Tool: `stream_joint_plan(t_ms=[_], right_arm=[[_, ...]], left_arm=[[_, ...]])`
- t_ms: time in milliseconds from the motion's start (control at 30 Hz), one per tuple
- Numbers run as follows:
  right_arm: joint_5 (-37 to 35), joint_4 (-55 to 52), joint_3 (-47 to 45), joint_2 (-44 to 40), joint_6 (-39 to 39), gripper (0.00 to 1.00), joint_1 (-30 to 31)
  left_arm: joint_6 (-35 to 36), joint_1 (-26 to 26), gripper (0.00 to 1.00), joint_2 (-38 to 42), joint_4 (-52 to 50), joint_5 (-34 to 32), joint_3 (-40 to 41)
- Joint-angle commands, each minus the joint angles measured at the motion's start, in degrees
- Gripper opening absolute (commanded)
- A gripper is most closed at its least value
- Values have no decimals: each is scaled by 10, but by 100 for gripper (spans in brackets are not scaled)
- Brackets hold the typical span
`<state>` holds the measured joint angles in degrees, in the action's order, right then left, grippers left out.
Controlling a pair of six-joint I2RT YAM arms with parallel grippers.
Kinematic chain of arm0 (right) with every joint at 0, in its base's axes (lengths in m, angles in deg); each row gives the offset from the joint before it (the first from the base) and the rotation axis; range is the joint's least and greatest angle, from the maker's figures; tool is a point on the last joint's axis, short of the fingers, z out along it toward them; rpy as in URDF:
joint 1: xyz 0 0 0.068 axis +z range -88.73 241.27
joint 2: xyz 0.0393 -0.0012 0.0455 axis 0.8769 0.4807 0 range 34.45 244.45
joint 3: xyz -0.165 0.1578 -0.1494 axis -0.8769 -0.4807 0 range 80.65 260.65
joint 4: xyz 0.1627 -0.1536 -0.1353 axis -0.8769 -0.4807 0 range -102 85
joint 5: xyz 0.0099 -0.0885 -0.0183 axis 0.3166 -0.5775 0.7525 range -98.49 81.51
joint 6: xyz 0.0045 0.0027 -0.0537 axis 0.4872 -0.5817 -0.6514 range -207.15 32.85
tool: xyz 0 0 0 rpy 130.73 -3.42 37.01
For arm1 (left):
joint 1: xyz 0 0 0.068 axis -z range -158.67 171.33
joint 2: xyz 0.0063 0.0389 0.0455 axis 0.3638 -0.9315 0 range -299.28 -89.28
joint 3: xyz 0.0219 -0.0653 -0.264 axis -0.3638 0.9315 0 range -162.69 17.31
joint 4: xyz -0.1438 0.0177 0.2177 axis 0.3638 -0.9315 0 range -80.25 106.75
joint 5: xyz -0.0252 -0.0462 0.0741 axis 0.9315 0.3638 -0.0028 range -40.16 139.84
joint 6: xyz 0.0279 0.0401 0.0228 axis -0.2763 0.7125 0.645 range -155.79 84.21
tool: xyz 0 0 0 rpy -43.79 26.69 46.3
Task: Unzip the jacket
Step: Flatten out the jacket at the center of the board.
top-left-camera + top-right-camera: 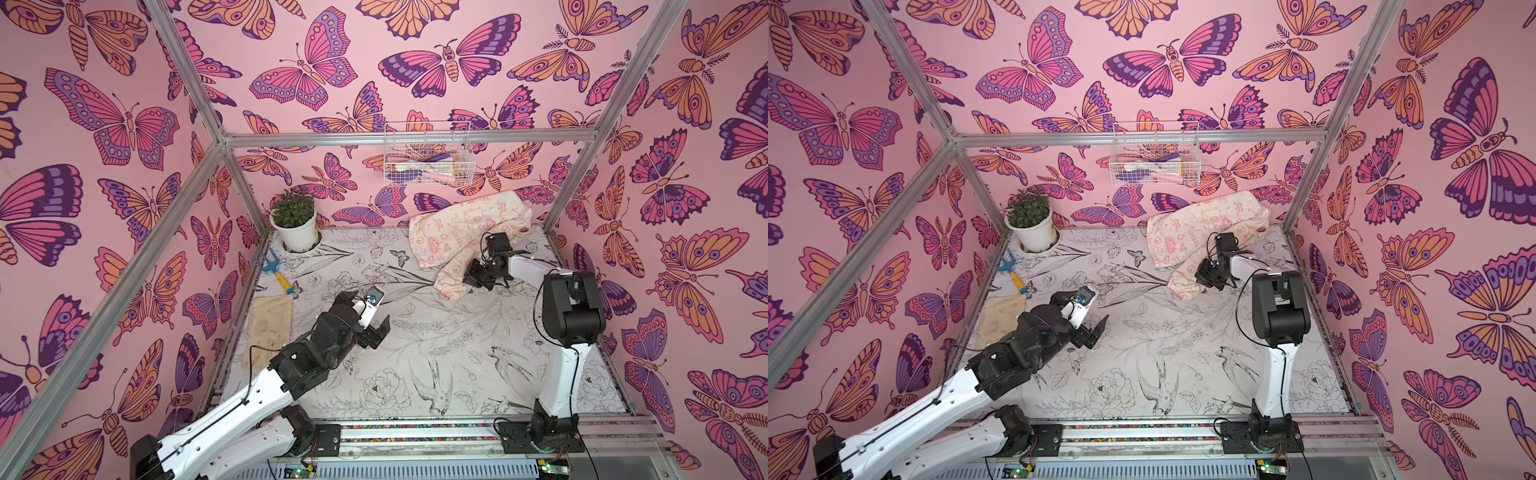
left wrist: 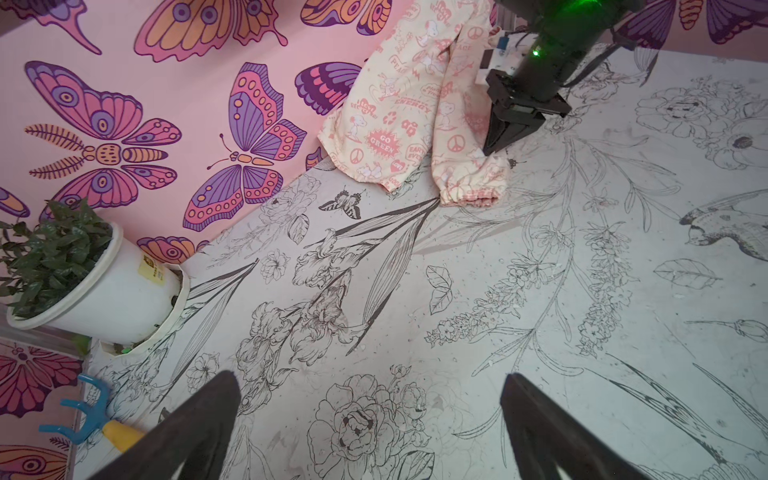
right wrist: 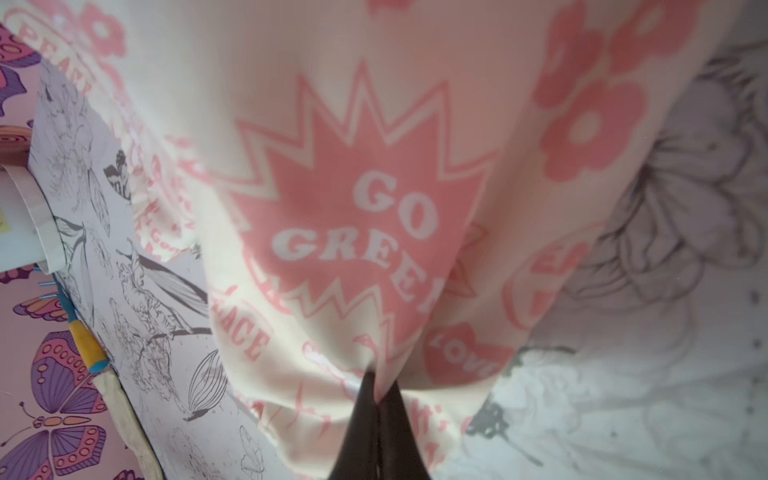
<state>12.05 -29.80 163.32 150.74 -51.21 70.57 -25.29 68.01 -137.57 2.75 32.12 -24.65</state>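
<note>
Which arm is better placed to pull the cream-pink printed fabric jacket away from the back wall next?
Right, probably. The right gripper is shut on a fold of the jacket. The left gripper hangs open over the flower-printed table, apart from the jacket.

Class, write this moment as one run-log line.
right tool: shut, pinching jacket fabric | left tool: open, empty, apart from jacket

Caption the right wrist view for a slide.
Right end effector shut on a fold of the jacket beside its GO GREEN burst, flower-printed table behind.
</note>
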Motion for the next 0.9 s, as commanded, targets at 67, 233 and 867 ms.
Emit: stream_joint_plan(t_ms=[67, 233, 867], right_arm=[[-3, -33, -50, -140, -16, 0, 107], [-3, 16, -103, -247, 35, 0, 190], [-278, -206, -60, -525, -51, 84, 240]], left_arm=[[21, 13, 100, -18, 11, 40, 28], [32, 36, 100, -23, 30, 34, 34], [61, 117, 100, -11, -2, -7, 20]])
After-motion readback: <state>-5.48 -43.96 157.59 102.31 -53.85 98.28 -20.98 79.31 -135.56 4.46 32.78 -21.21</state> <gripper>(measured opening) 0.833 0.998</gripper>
